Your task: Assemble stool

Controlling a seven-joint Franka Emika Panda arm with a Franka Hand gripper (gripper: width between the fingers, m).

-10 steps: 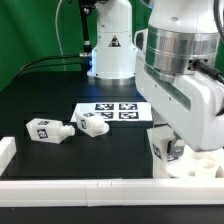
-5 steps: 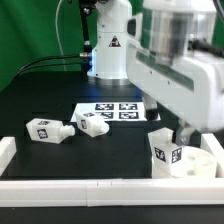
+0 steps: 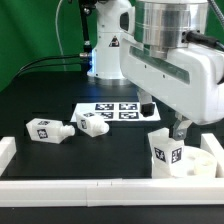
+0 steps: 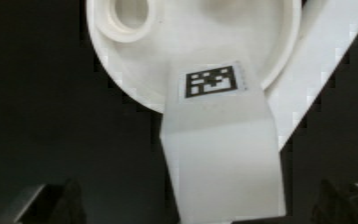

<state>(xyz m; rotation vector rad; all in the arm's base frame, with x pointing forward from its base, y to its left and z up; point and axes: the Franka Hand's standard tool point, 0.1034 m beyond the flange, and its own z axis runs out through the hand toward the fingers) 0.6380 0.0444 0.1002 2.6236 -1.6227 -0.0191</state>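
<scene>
The round white seat [image 3: 207, 160] lies at the exterior view's right by the front rail. One white tagged leg [image 3: 165, 152] stands upright in it. My gripper [image 3: 164, 118] hangs just above that leg, open and empty. In the wrist view the leg [image 4: 220, 140] runs between my gripper's [image 4: 202, 207] two dark fingertips [image 4: 51, 205], with a gap on each side, and the seat [image 4: 194, 35] lies beyond. Two more tagged legs [image 3: 45, 128] [image 3: 92, 124] lie on their sides on the black table at the exterior view's left.
The marker board [image 3: 115, 111] lies flat mid-table behind the loose legs. A long white rail [image 3: 80, 186] runs along the front edge and another [image 3: 6, 150] stands at the exterior view's left. The robot base [image 3: 108, 45] stands at the back.
My gripper has risen off the upright leg and shifted toward the exterior view's left; the leg stays standing in the seat. The loose legs have not moved.
</scene>
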